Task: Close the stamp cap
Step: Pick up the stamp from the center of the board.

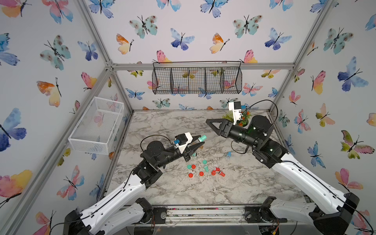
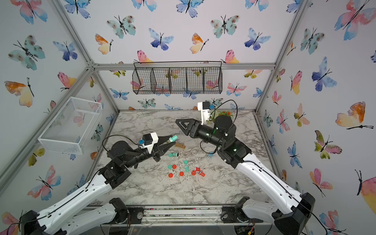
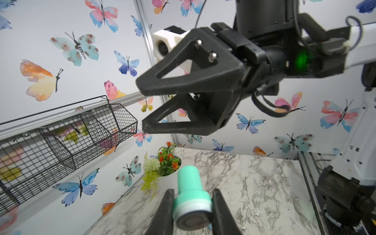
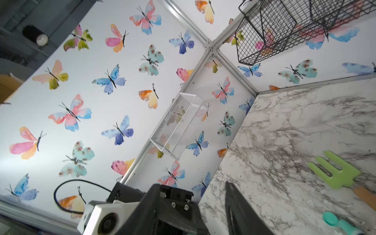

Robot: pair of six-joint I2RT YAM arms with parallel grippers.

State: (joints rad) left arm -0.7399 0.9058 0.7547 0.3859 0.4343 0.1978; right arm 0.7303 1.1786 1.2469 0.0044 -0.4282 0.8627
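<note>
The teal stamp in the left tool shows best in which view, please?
Left wrist view: the teal stamp fills the foreground between the left tool's fingers. Both top views show it small; the right wrist view does not clearly show it.

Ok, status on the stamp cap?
Left gripper shut on teal stamp, held aloft. Right gripper open, empty, facing it. Capped or not: can't tell. Loose stamps below, not in the way.

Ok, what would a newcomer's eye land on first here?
The teal stamp pinched in the left gripper, held above the middle of the marble table. Facing it close by, the right gripper hangs open and empty. Below them lies a scatter of red and teal pieces.
</note>
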